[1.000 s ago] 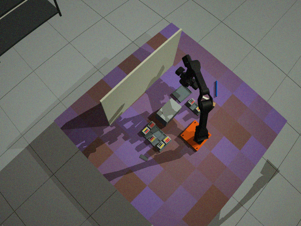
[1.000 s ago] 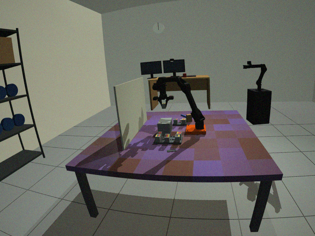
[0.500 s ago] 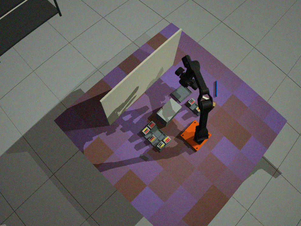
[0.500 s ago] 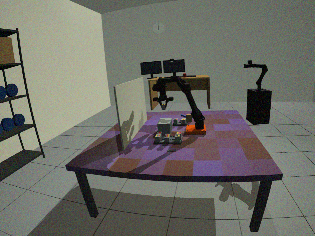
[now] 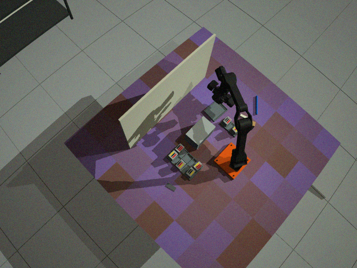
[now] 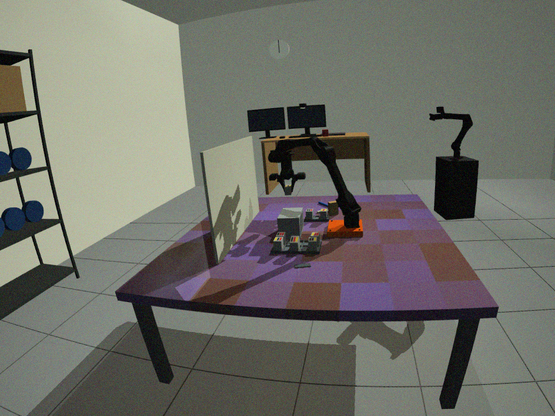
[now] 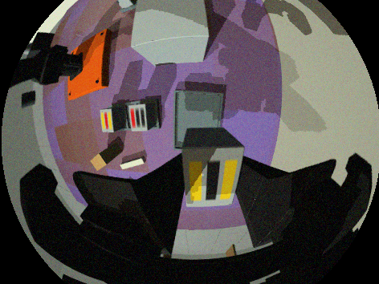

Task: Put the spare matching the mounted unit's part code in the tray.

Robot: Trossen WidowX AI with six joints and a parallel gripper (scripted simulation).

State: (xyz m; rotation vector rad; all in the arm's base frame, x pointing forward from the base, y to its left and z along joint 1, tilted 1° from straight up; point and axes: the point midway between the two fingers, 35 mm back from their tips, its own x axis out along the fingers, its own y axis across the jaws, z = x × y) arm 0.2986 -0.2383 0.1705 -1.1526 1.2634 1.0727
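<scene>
Matte black arm (image 5: 241, 135) (image 6: 335, 172); rounded joints; orange base plate (image 5: 223, 160) (image 6: 334, 229) (image 7: 94, 74); dark screw holes.

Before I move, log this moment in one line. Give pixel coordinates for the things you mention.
claw (image 5: 216, 101) (image 6: 288, 190) (image 7: 207, 156): shut on yellow-black-yellow block (image 6: 288, 190) (image 7: 213, 180) | position: raised near tray (image 5: 214, 111) (image 7: 198, 114) | tray: no block inside | release: pending | code match: cannot tell
</scene>
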